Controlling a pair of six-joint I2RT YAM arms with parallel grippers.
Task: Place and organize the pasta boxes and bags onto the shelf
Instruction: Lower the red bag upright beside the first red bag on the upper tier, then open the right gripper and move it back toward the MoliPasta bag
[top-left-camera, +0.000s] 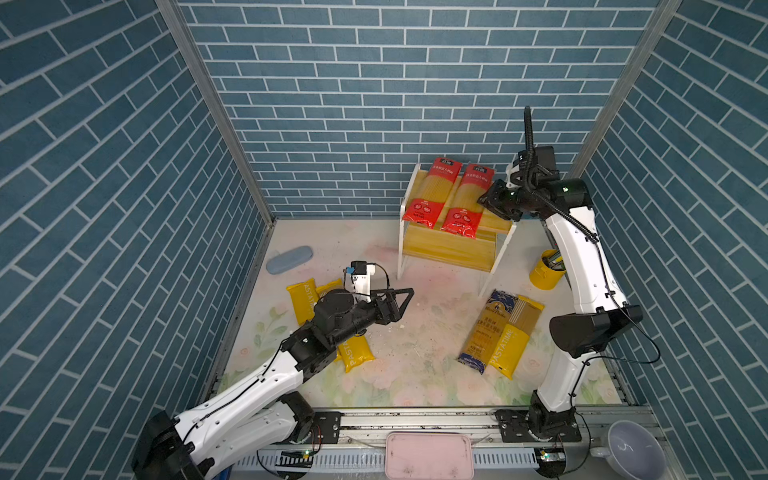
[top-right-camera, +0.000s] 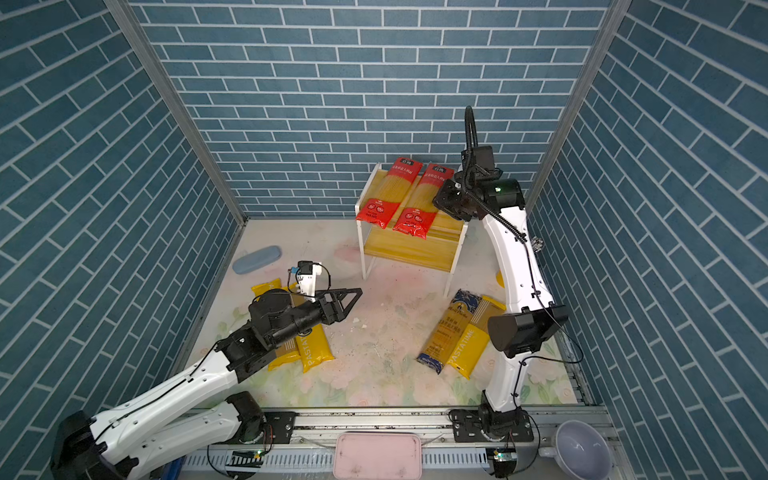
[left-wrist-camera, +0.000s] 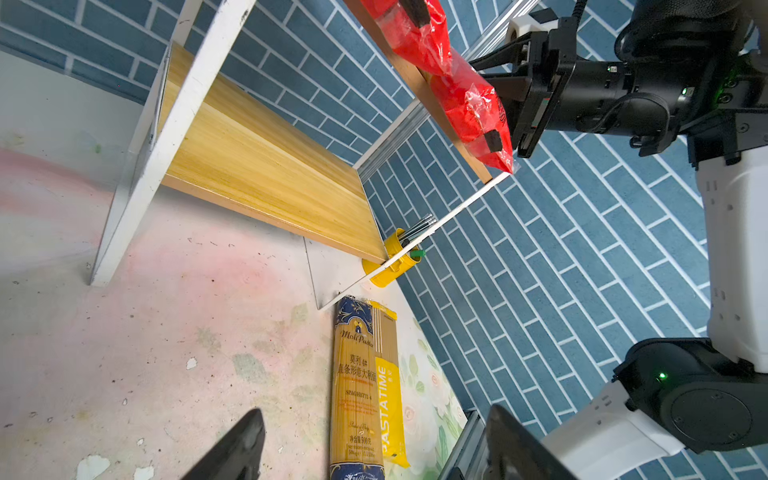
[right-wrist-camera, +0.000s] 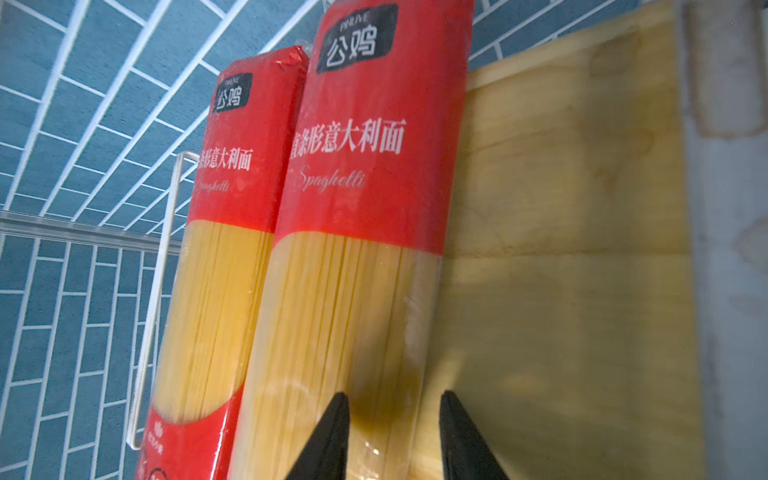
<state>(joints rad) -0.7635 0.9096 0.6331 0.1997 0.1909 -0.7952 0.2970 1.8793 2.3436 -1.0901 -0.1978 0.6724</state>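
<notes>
2 red clear-middle spaghetti bags (top-left-camera: 434, 191) on yellowish two-tier shelf (top-left-camera: 449, 249), 4 yellowish packets (top-left-camera: 507, 345) off.
Your R gripper (right-wrist-camera: 394, 395) part-spread over bags, L gripper (left-wrist-camera: 374, 409) wide; both empty.

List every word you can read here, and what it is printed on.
"公鸡": red packets
"直条形意大利面": red packets, blue-ended packet
"Spaghetti": red packets
"MoliPasta": blue-ended packet
"SPAGHETTI 4": blue-ended packet
"PASTATIME": yellow packets
Smaller print: too small to read.
</notes>
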